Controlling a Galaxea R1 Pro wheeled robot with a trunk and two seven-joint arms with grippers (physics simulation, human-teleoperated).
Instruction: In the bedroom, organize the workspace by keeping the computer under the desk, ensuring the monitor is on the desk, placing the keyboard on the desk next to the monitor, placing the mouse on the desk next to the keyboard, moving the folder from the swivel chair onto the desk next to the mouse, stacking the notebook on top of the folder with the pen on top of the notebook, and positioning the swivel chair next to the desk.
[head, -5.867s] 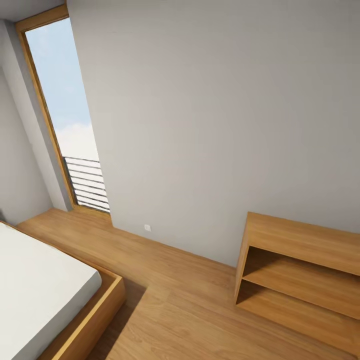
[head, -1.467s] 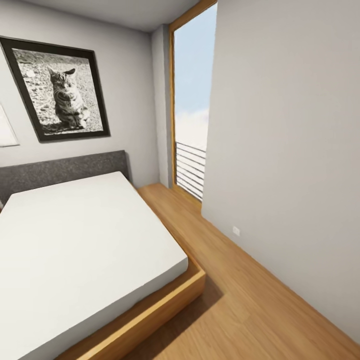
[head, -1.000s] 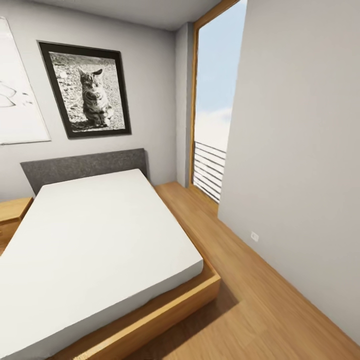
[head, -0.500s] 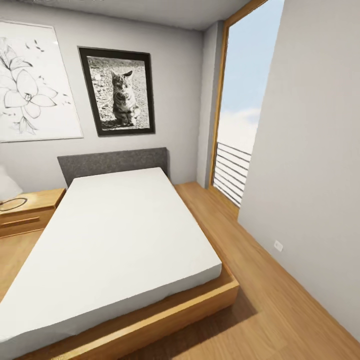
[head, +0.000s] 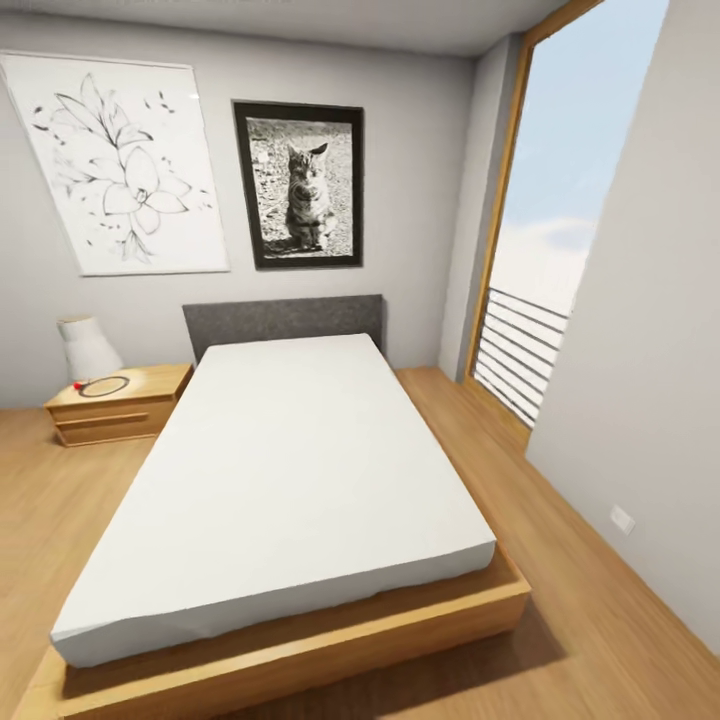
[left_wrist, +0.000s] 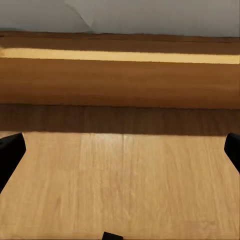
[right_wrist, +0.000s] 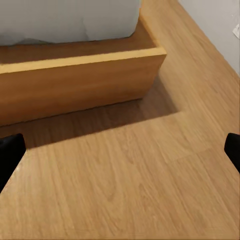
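Bedroom: light wood floor (head: 600, 640), pale grey walls. None of the workspace items is in sight here, neither desk, chair nor folder, so their location cannot be told; judged step: transit, searching for the desk. Low bed (head: 290, 470) fills the centre, its frame edge close ahead; nightstand (head: 120, 405) with lamp (head: 88, 348) beside the headboard. Both grippers, left (left_wrist: 120, 150) and right (right_wrist: 120, 155), spread wide, empty, above floor. Next move needs turning away; open floor lies along the window wall.

One bed (head: 290, 470), one nightstand (head: 120, 405), one lamp (head: 88, 348), two wall pictures (head: 300, 185), and one tall window (head: 560, 260) are here.
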